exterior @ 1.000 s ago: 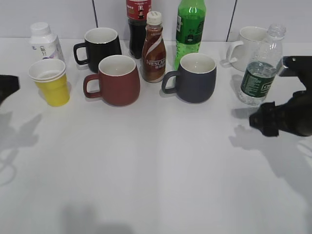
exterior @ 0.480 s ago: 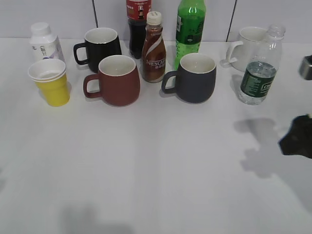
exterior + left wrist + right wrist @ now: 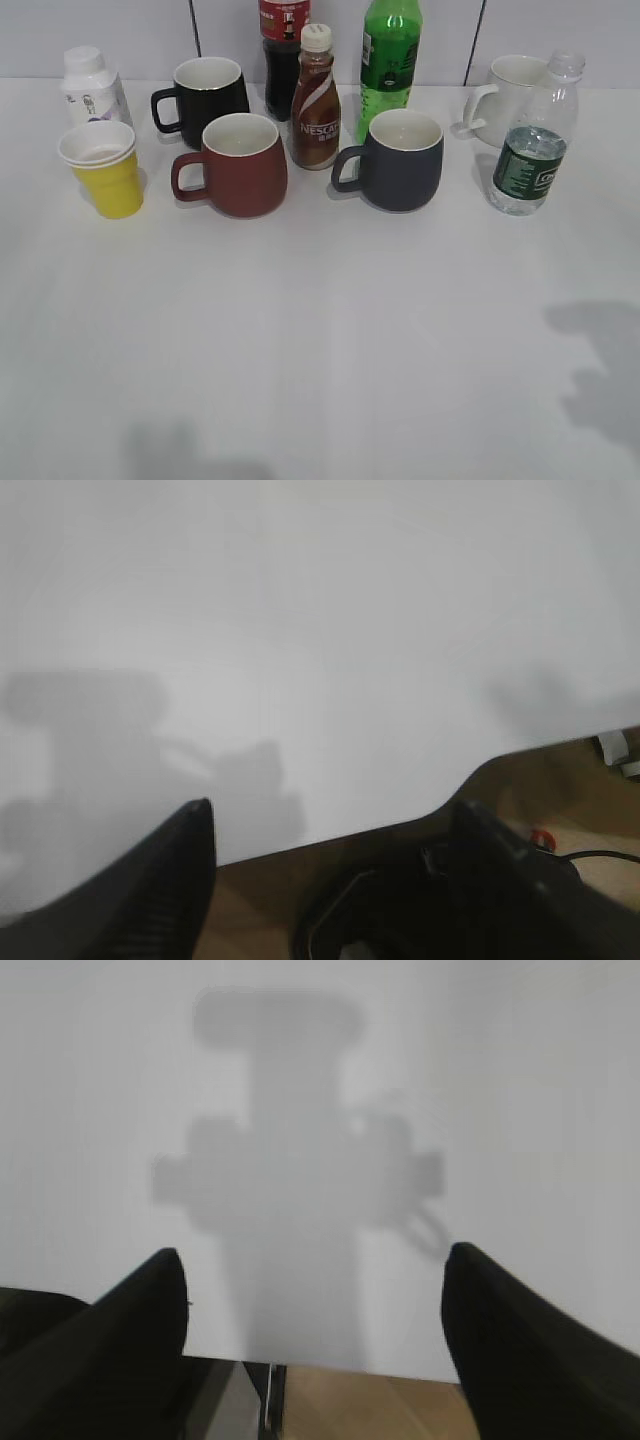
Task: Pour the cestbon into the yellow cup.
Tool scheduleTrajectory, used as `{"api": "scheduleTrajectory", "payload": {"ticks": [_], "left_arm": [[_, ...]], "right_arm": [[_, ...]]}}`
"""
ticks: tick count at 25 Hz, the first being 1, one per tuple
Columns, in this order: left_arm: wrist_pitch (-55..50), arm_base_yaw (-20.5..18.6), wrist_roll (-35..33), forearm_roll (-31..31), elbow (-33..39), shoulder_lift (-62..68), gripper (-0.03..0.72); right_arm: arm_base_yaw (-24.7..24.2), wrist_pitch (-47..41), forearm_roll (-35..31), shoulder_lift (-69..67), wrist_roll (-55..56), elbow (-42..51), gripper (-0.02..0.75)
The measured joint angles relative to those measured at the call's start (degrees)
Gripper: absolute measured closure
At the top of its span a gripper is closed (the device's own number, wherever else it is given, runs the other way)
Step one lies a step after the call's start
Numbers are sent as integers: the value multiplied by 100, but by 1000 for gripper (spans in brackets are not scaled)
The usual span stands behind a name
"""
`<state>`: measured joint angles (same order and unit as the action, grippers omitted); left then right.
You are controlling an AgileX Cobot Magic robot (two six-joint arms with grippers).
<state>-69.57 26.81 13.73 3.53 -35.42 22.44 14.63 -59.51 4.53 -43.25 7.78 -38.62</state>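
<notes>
The cestbon (image 3: 530, 165), a clear uncapped bottle with a dark green label, stands upright at the back right of the white table (image 3: 320, 340). The yellow cup (image 3: 103, 170) stands upright at the back left, white inside. Neither gripper shows in the exterior view. In the left wrist view my left gripper (image 3: 335, 815) is open and empty over the table's near edge. In the right wrist view my right gripper (image 3: 315, 1260) is open and empty, also over the table's edge, with its shadow on the bare white top. Neither wrist view shows the bottle or the cup.
Along the back stand a white small bottle (image 3: 90, 85), a black mug (image 3: 205, 95), a red mug (image 3: 240, 165), a brown Nescafe bottle (image 3: 316, 100), a dark cola bottle (image 3: 282, 45), a bright green bottle (image 3: 390, 55), a grey mug (image 3: 400, 160) and a white mug (image 3: 510, 95).
My right gripper has drawn back from beside the cestbon, rightward and out of the exterior view. My left arm has also left that view at the left edge. The bottle stands where it was.
</notes>
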Motion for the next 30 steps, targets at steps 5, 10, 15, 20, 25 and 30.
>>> {"api": "scheduleTrajectory", "payload": {"ticks": [5, 10, 15, 20, 25, 30], "left_arm": [[-38, 0, -347, 0, 214, -759, 150], [79, 0, -695, 0, 259, -1212, 165], [624, 0, -813, 0, 407, -1222, 175], [807, 0, -879, -15, 503, -1222, 179], [821, 0, -1143, -23, 515, -1222, 179], [823, 0, -1237, -23, 532, -1222, 179]], "right_arm": [[0, -381, 14, 1315, 6, 131, 150], [0, -912, 127, 2660, 6, 331, 150], [0, -998, 167, 3697, -69, 584, 150], [0, -961, 101, 4191, -398, 683, 150], [0, -550, -134, 4216, -778, 783, 150], [0, -110, -160, 4216, -778, 953, 150]]}}
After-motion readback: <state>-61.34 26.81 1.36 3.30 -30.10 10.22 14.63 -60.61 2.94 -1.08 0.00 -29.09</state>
